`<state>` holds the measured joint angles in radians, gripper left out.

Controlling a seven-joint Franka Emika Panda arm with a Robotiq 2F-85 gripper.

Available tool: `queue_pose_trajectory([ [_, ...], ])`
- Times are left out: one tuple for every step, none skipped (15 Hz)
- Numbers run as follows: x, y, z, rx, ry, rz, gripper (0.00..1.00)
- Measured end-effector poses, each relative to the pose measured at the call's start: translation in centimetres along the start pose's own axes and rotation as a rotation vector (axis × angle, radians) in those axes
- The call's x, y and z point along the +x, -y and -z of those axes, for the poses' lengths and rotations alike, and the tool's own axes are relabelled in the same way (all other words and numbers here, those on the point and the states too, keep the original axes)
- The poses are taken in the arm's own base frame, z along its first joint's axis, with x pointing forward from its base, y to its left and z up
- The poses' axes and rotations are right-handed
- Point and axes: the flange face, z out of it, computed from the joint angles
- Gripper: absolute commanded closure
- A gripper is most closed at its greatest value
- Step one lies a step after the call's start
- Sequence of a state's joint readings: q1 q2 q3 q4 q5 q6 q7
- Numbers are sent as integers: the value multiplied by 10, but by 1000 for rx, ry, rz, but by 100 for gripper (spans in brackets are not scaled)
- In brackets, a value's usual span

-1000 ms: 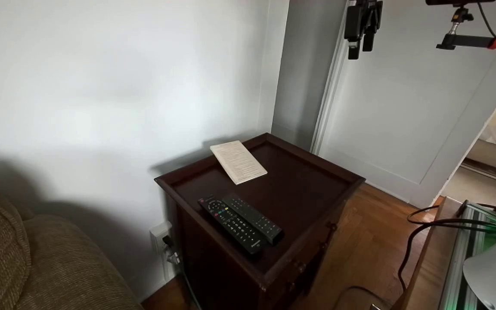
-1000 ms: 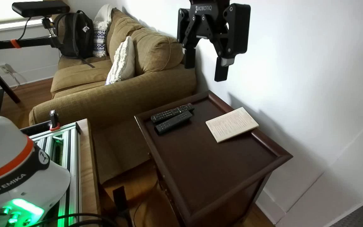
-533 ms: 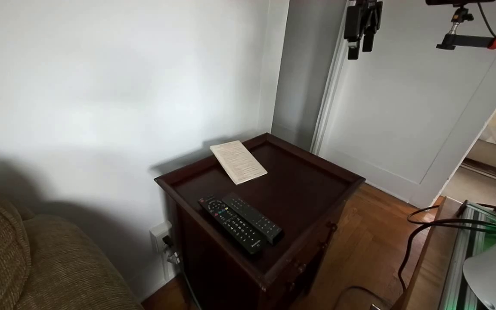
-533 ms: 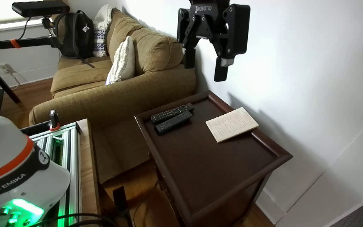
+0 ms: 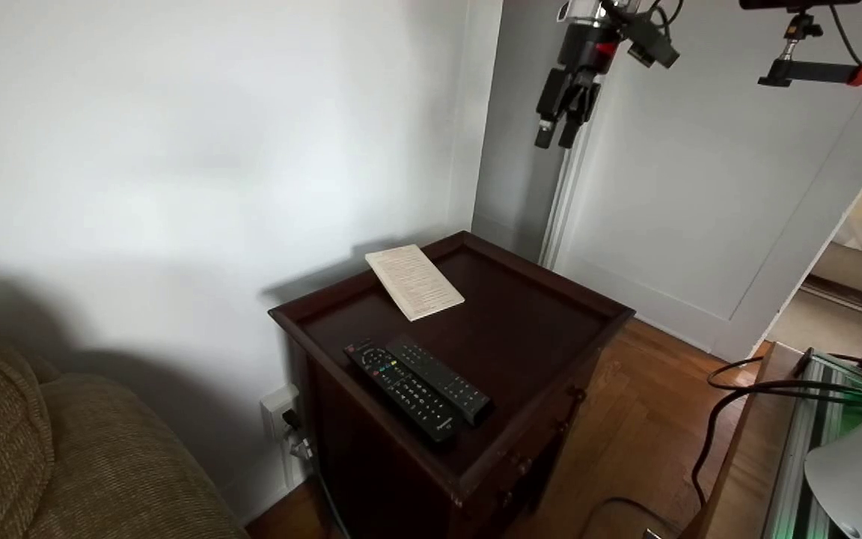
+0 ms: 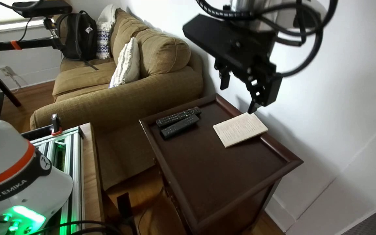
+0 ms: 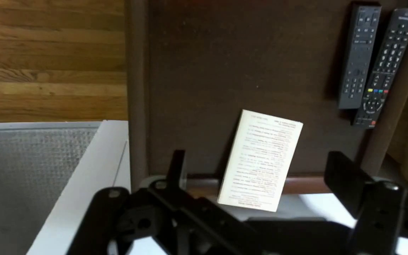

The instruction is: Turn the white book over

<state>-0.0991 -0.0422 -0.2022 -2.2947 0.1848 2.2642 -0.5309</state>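
The white book (image 5: 414, 281) is a thin cream booklet covered in printed lines. It lies on the dark wooden side table (image 5: 528, 314), tilted, with one end up on the raised rim by the wall and beyond it. It shows whole in an exterior view (image 6: 240, 129) and in the wrist view (image 7: 260, 161). My gripper (image 5: 555, 137) is open and empty, pointing down, well above the table. In the wrist view its fingers (image 7: 257, 157) are spread wide on either side of the book, apart from it. In an exterior view the gripper (image 6: 238, 95) overlaps the book's far corner.
Two black remotes (image 5: 401, 397) (image 5: 442, 378) lie side by side at one end of the table. A raised rim (image 6: 276, 147) runs round the tabletop. A white wall (image 6: 331, 98) stands close behind the book. A brown sofa (image 6: 126, 94) is beside the table.
My gripper has come down and towards the table, and the wrist has turned; more of the arm and its cables now shows. The fingers stay open. The book and remotes have not moved.
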Motion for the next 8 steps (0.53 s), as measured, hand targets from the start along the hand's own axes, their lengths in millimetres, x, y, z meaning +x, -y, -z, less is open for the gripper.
queue_pose_trajectory([
  [5,-5,-14,42,-20,6,0],
  [12,-6,-25,89,-35,9,0],
  [19,-6,-34,136,-53,13,0],
  [28,-4,-43,188,-69,12,0],
  [36,-2,-53,240,-75,9,0],
  [45,-1,-62,287,-74,4,0],
  [53,-2,-72,323,-64,-6,0],
  [60,-3,-82,355,-50,-16,0],
])
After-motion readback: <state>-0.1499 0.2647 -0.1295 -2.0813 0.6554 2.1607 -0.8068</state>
